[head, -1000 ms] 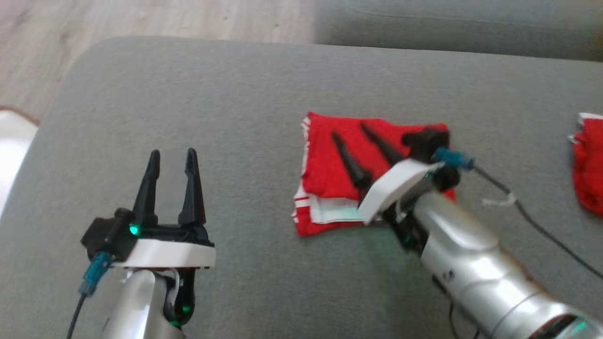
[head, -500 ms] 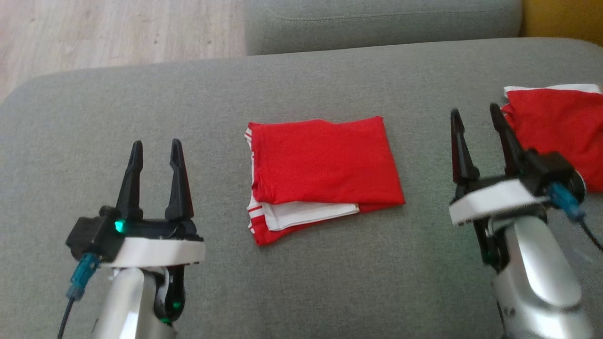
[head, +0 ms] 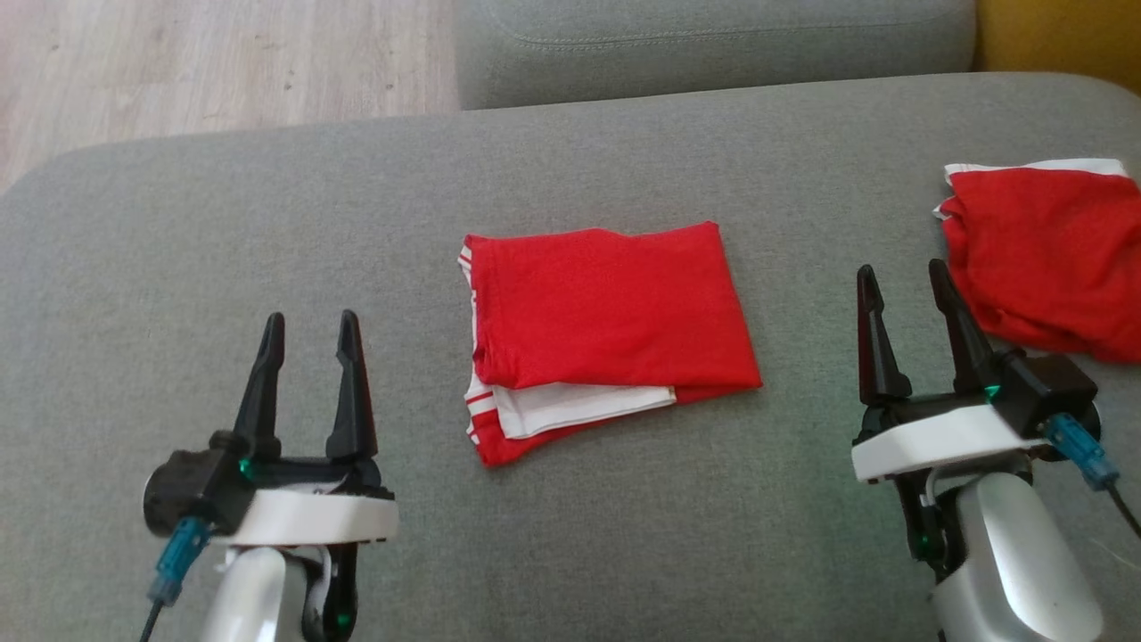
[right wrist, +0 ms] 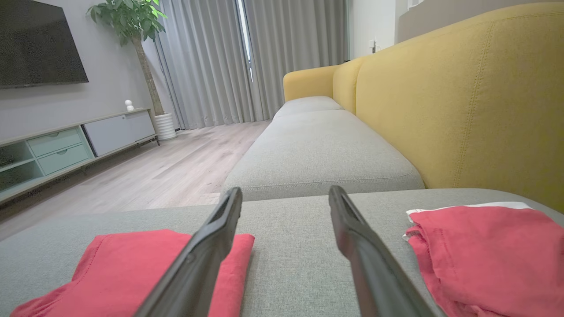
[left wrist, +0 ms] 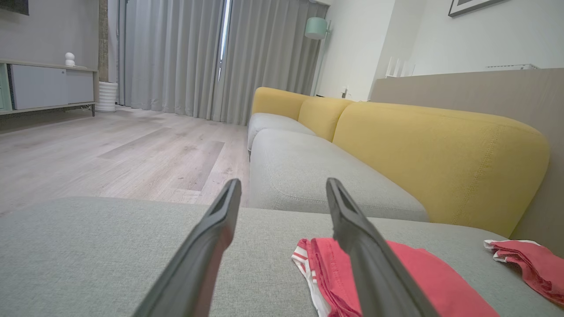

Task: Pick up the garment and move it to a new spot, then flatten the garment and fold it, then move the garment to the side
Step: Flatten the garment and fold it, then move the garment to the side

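The garment [head: 615, 312], red with white trim, lies folded into a rectangle in the middle of the grey seat cushion [head: 267, 205]. My left gripper [head: 310, 317] hovers open to its left, empty. To the garment's right my right gripper [head: 900, 269] is open too, with nothing between its fingers. In the left wrist view the garment [left wrist: 423, 273] shows behind the right finger of the left gripper [left wrist: 282, 182]. The right wrist view has the garment [right wrist: 132, 259] at lower left, beside the right gripper [right wrist: 285, 190].
A second red cloth [head: 1043, 259] lies crumpled at the cushion's right end, close to my right gripper. A further grey cushion [head: 713, 45] and a yellow backrest [head: 1061, 36] lie beyond. Wooden floor [head: 178, 62] borders the far left edge.
My right gripper came off the garment and swung right, to beside it. The head camera also shifted. Both grippers have since drawn back a little.
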Controlling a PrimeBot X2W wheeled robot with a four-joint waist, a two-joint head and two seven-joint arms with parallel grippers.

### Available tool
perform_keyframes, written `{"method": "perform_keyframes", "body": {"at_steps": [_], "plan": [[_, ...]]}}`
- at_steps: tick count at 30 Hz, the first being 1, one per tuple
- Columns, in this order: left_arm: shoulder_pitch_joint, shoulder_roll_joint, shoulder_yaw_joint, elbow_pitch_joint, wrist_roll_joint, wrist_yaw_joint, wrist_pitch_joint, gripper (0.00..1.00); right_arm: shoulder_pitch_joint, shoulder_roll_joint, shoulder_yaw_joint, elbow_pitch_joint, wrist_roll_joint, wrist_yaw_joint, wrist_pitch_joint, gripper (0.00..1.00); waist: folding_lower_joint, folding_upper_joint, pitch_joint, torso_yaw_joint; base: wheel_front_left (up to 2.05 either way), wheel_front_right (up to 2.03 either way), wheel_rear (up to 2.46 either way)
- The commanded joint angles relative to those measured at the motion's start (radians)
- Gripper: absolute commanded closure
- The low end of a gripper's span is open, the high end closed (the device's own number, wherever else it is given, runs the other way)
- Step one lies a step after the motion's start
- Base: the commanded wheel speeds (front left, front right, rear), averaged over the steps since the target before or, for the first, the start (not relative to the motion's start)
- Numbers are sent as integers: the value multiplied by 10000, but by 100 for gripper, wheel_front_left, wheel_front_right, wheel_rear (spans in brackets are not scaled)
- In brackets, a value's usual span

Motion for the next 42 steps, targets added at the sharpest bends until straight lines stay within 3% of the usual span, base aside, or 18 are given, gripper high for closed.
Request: {"method": "perform_keyframes", "body": {"at_steps": [1, 6, 14, 21, 28, 29, 30, 35, 42], "plan": [[-337, 44, 199, -347, 29, 36, -51, 0, -342, 44, 187, -332, 24, 65, -104, 0, 0, -1, 37, 62, 0, 0, 0], [-554, 44, 53, -372, -27, 30, -51, 0, -568, 44, 169, 91, -142, 65, -104, 0, 0, -1, 261, 296, 0, 0, 0], [-962, 43, -285, -344, -102, -2, -51, 0, -1532, 44, 536, 1736, 105, 65, 595, 0, 0, -1, 972, 845, 0, 0, 0], [-1360, 43, -641, -212, -222, -17, -51, 0, -2672, 45, 940, 3995, 900, 65, 1486, 0, 0, -1, 1517, 1504, 0, 0, 0], [-1461, 43, -810, -168, -294, 55, -51, 0, -3287, 45, 1656, 5529, 1215, 65, 1686, 0, 0, -1, 1598, 1778, 0, 0, 0], [-1462, 43, -816, -165, -297, 64, -51, 0, -3349, 45, 1779, 5660, 1227, 65, 1651, 65, 0, -1, 1589, 1785, 0, 0, 0], [-1462, 43, -815, -164, -300, 77, -51, 0, -3414, 45, 1894, 5768, 1169, 65, 1553, 100, 0, -1, 1577, 1784, 0, 0, 0], [-1448, 43, -775, -205, -245, 113, -51, 0, -3794, 45, 2067, 6149, 551, 65, 761, 100, 0, -1, 1466, 1561, 0, 0, 0], [-1498, 43, -855, -380, -154, 90, -51, 0, -4317, -34, 1603, 5986, -1283, 65, 78, 100, 0, -1, 1207, 847, 0, 0, 0]]}}
